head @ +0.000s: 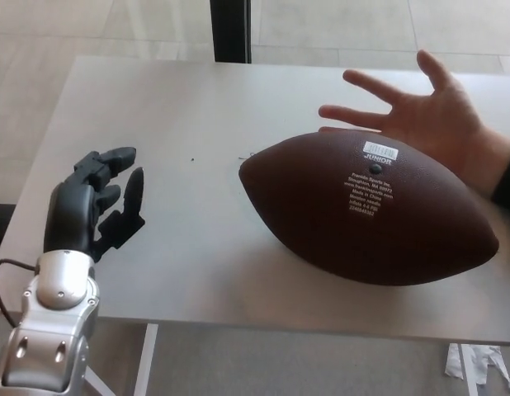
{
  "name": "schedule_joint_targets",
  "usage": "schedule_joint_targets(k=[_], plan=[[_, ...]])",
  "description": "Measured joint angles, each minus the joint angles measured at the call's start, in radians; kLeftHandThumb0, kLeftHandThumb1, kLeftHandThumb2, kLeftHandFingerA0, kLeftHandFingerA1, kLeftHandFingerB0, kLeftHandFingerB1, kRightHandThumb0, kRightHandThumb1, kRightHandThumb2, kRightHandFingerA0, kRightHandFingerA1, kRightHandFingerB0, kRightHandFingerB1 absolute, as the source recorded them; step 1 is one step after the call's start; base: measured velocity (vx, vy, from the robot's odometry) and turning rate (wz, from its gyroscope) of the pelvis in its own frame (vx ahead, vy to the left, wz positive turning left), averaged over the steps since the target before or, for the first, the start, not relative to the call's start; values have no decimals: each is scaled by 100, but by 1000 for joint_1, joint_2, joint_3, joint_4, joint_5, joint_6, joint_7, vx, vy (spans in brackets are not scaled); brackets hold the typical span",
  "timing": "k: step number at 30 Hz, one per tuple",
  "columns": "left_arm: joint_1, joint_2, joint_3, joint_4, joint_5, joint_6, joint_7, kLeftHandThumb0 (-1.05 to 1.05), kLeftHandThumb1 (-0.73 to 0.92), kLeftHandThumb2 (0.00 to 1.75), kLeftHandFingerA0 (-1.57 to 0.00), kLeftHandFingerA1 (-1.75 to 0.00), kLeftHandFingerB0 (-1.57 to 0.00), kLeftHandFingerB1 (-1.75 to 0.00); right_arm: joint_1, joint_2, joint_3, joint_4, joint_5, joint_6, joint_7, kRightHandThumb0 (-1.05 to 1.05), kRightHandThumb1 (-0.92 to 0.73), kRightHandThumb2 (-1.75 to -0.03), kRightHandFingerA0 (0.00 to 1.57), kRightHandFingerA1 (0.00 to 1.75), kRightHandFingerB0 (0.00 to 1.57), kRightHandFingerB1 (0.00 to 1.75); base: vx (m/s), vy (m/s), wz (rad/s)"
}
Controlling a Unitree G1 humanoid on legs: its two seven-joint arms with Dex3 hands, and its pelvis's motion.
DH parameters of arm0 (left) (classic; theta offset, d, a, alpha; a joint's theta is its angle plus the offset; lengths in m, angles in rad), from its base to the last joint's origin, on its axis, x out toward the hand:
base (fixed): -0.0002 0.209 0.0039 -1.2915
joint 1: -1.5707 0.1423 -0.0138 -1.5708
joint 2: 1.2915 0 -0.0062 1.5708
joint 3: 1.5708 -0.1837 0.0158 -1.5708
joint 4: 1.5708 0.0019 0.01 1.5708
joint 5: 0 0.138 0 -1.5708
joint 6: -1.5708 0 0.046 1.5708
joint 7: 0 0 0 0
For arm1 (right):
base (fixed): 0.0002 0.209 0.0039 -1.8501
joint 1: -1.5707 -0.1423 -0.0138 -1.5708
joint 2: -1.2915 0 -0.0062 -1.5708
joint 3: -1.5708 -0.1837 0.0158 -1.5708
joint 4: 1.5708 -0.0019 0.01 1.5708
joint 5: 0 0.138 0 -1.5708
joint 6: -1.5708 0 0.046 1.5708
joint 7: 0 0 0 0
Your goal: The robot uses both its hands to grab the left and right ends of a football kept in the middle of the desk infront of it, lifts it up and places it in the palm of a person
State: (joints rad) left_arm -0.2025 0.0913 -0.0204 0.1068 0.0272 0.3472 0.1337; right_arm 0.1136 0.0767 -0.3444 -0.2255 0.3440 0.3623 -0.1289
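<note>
Bare desk (pixel 197 247) separates the open, empty left hand (pixel 94 202) from the football (pixel 366 210).

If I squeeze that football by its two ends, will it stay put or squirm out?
The football tapers to narrow ends, so it will probably slip unless both hands press inward evenly. Its rounded belly rests on the desk unsupported, so a one-sided nudge from the left hand would likely roll or spin it. Its pebbled surface should help grip.
</note>
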Motion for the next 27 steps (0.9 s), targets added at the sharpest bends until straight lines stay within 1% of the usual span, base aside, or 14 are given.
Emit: schedule_joint_targets(k=[4,5,6,11,12,15,16,19,20,21,22,23,24,27], plan=[[-27,-8,7,24,-2,0,-10,-91,92,80,-49,-56,-32,-40,0,15,19,-29,-7,-2,-12,-76,-71,-103,47,53,30,46,0,0,0],[-34,-11,11,29,-4,0,-13,-90,79,120,-49,-65,-28,-52,0,16,23,-35,-9,-3,-13,-76,-70,-103,45,53,31,46,0,0,0],[-42,-16,15,34,-6,0,-15,-89,79,121,-49,-64,-24,-50,0,18,27,-41,-11,-4,-14,-77,-87,-67,53,39,37,32,0,0,0],[-101,-69,54,86,-32,1,-22,-101,84,96,-50,-59,-27,-44,-23,19,52,-57,-20,-4,-20,-78,-89,-68,46,38,34,31,0,0,0],[-113,-79,61,100,-38,1,-24,-94,86,124,-45,-62,-25,-50,-30,21,56,-57,-20,-4,-22,-76,-90,-68,45,38,33,31,0,0,0],[-145,-106,81,149,-55,-3,-34,-102,86,99,-50,-67,-23,-44,-36,29,67,-57,-23,-4,-25,-81,-92,-69,47,39,33,31,0,0,0],[-159,-117,89,174,-63,-8,-37,-89,82,124,-48,-69,-22,-51,-36,33,74,-57,-25,-4,-25,-82,-92,-69,49,39,34,31,0,0,0],[-194,-143,100,235,-78,-31,-49,-93,86,123,-49,-65,-27,-51,-36,43,99,-56,-31,-4,-28,-90,-92,-69,51,38,33,31,0,0,0],[-206,-162,102,261,-83,-45,-50,-94,86,124,-44,-64,-24,-50,-36,49,109,-54,-34,-4,-29,-96,-77,-113,44,51,28,44,0,0,0],[-211,-172,103,275,-86,-54,-52,-94,86,124,-44,-64,-24,-50,-36,52,115,-52,-36,-4,-30,-96,-77,-113,44,51,28,44,0,0,0],[-217,-180,101,290,-88,-65,-56,-101,92,92,-45,-61,-24,-43,-36,57,121,-51,-38,-4,-32,-95,-88,-71,56,45,34,32,0,0,0],[-224,-187,98,306,-89,-76,-59,-91,85,123,-40,-64,-21,-50,-36,62,126,-46,-40,-4,-33,-97,-80,-115,49,54,28,44,0,0,0],[-229,-193,95,317,-90,-84,-61,-104,92,92,-43,-61,-22,-42,-36,67,129,-42,-42,-4,-34,-95,-88,-71,55,46,34,32,0,0,0],[-240,-218,88,354,-92,-120,-67,-103,92,92,-42,-61,-23,-42,-35,88,139,-27,-46,-4,-42,-90,-92,-68,56,45,38,32,0,0,0]])
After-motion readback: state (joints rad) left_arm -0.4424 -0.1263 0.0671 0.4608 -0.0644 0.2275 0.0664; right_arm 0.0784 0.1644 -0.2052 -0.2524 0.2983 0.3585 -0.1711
